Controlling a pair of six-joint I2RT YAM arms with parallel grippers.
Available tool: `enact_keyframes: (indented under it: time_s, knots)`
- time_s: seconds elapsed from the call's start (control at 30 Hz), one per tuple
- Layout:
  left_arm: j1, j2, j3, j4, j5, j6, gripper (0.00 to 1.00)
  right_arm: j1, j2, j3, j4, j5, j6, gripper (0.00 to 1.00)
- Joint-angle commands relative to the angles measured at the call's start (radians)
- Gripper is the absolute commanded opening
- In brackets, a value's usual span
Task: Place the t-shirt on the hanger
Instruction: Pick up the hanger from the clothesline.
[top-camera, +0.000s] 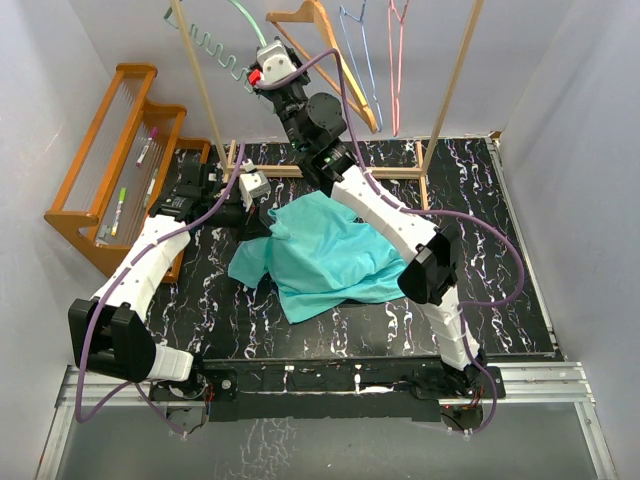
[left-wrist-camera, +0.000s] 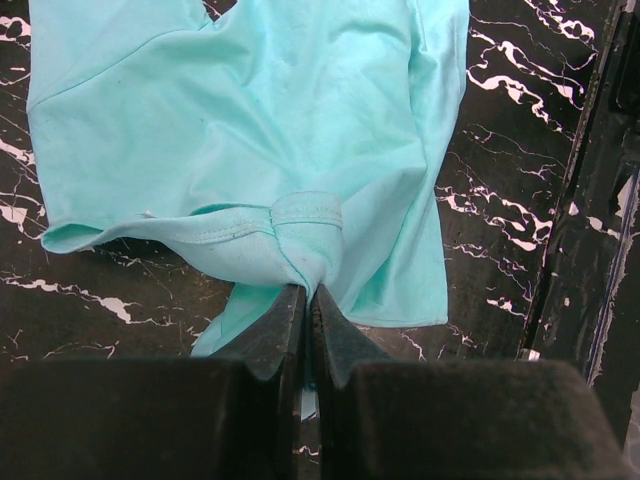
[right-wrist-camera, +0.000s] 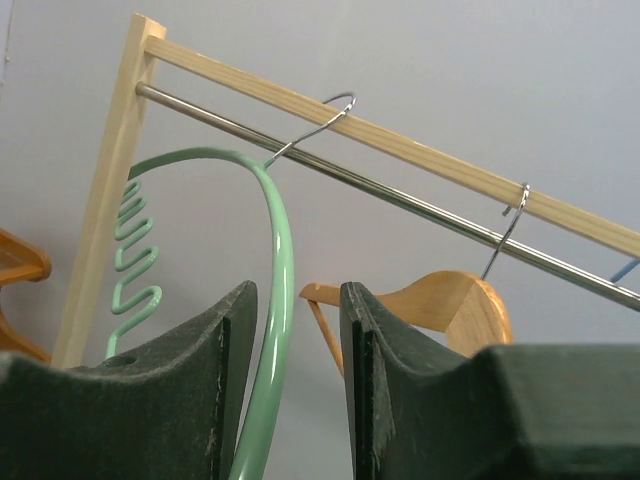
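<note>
Below, left claw (left-wrist-camera: 305, 300) tight on t-shirt (left-wrist-camera: 250, 120) fold; right claw (right-wrist-camera: 297, 290) apart astride hanger (right-wrist-camera: 282, 250), its lower end out of frame.

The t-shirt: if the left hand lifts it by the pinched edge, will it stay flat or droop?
Probably droop: the t-shirt bunches and folds where the left hand pinches it. Being thin cloth, it is likely light, and the rest may drag over the table.

Black white-veined table (top-camera: 500, 290), the t-shirt (top-camera: 330, 255) lying crumpled straight on it, spread out just ahead of the left gripper (left-wrist-camera: 306, 292) with one fold at its tips, wooden rail frame (top-camera: 395, 173) footed on the tabletop's far edge, rising above the right gripper (right-wrist-camera: 297, 292).
</note>
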Motion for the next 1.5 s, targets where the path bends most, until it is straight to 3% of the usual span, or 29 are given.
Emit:
enact_keyframes:
  time_s: [0.0, 0.37, 0.47, 0.63, 0.73, 1.2, 1.47]
  knots:
    - [0.004, -0.014, -0.01, -0.002, 0.043, -0.003, 0.0, 0.014, -0.063, -0.003, 0.144, 0.068, -0.112, 0.08]
    - [0.004, -0.014, -0.019, 0.004, 0.052, -0.009, 0.0, 0.017, -0.095, -0.085, 0.035, 0.044, -0.064, 0.09]
    - [0.003, -0.014, -0.017, 0.0, 0.053, -0.008, 0.0, 0.017, -0.099, -0.097, -0.023, 0.02, -0.023, 0.22]
    - [0.003, -0.017, -0.019, -0.006, 0.052, -0.003, 0.0, -0.001, -0.093, -0.075, -0.133, -0.048, 0.06, 0.58]
    - [0.004, -0.02, -0.018, -0.008, 0.052, -0.003, 0.0, -0.042, -0.062, 0.011, -0.231, -0.121, 0.16, 0.67]
    - [0.004, -0.017, -0.02, 0.002, 0.063, -0.01, 0.0, -0.301, -0.002, 0.103, -0.258, -0.509, 0.574, 0.66]
    - [0.003, -0.014, -0.023, 0.001, 0.063, -0.007, 0.0, -0.329, -0.017, 0.048, -0.208, -0.71, 0.608, 0.62]
